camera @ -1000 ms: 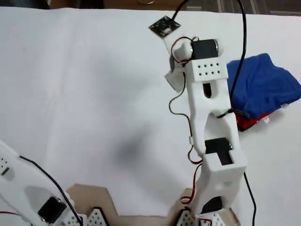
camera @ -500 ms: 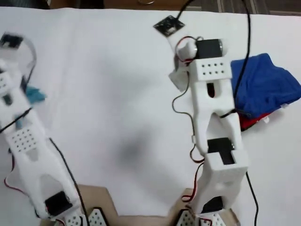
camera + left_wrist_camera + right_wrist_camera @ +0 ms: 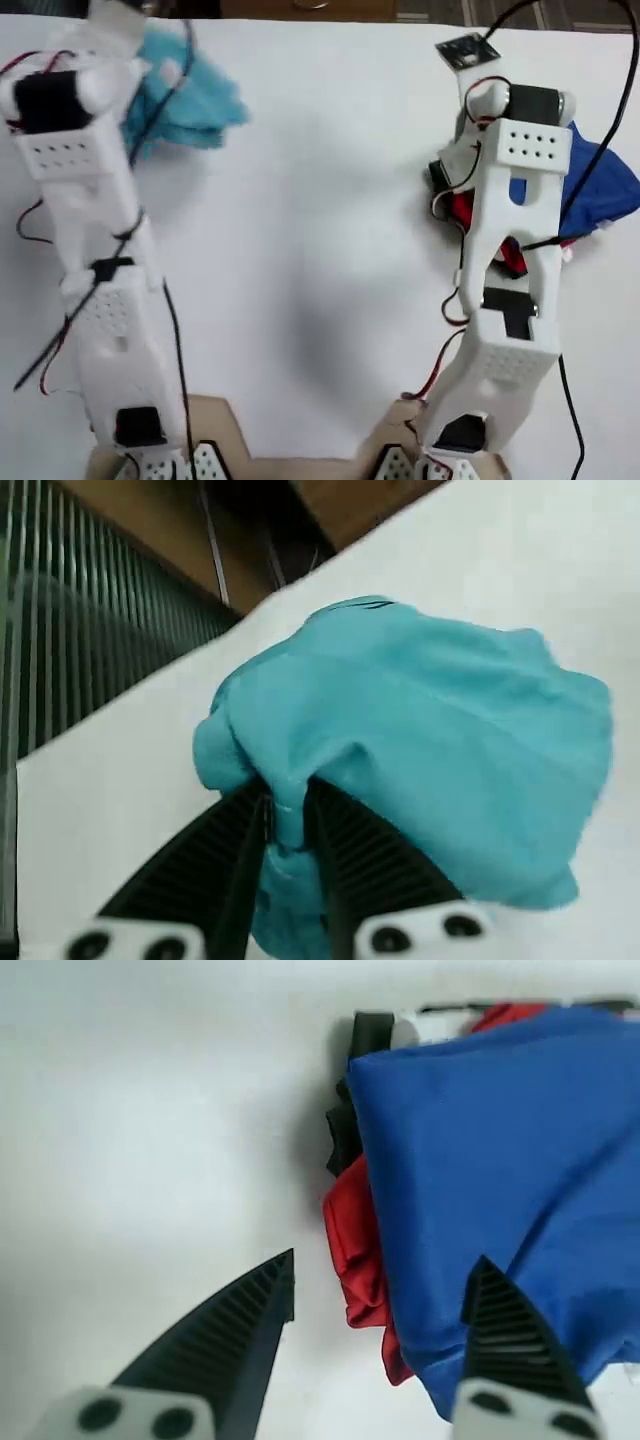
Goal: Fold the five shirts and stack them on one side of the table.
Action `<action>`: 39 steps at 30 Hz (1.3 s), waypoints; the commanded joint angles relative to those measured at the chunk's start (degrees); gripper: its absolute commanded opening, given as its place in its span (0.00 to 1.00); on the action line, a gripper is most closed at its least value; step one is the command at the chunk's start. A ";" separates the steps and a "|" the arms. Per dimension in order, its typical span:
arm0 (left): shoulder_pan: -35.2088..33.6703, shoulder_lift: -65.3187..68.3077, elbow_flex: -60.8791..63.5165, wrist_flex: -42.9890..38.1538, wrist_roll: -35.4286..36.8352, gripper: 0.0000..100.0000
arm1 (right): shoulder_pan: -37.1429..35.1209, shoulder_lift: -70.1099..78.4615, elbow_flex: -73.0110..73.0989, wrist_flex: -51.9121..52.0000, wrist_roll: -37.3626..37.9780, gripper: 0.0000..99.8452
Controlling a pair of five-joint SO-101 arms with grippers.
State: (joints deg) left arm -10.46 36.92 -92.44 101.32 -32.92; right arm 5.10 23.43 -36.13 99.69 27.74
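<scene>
A crumpled teal shirt (image 3: 195, 95) hangs at the far left of the white table (image 3: 320, 250). My left gripper (image 3: 290, 815) is shut on a fold of this teal shirt (image 3: 420, 740), which is bunched up above the tabletop. At the right side lies a stack with a blue shirt (image 3: 500, 1150) on top, a red shirt (image 3: 355, 1240) under it and a black one (image 3: 345, 1125) peeking out at the edge. My right gripper (image 3: 383, 1265) stands open just over the stack's near edge, holding nothing. The right arm (image 3: 510, 200) covers much of the stack (image 3: 615, 195).
The table's far edge (image 3: 330, 18) borders a dark floor and a wooden board. Both arm bases sit on a cardboard piece (image 3: 240, 450) at the front edge. Black and red cables (image 3: 445, 300) trail along the right arm.
The left arm swung in from the lower left to the far left corner, carrying the teal shirt. The right arm moved rightward over the blue and red stack.
</scene>
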 commanded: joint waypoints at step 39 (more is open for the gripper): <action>12.75 -18.81 75.38 -10.37 11.43 0.09 | -0.48 1.54 -5.01 -1.98 -1.05 0.27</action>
State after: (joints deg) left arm 3.87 22.95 -17.45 91.82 -20.97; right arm 8.09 25.45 -38.86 97.14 26.59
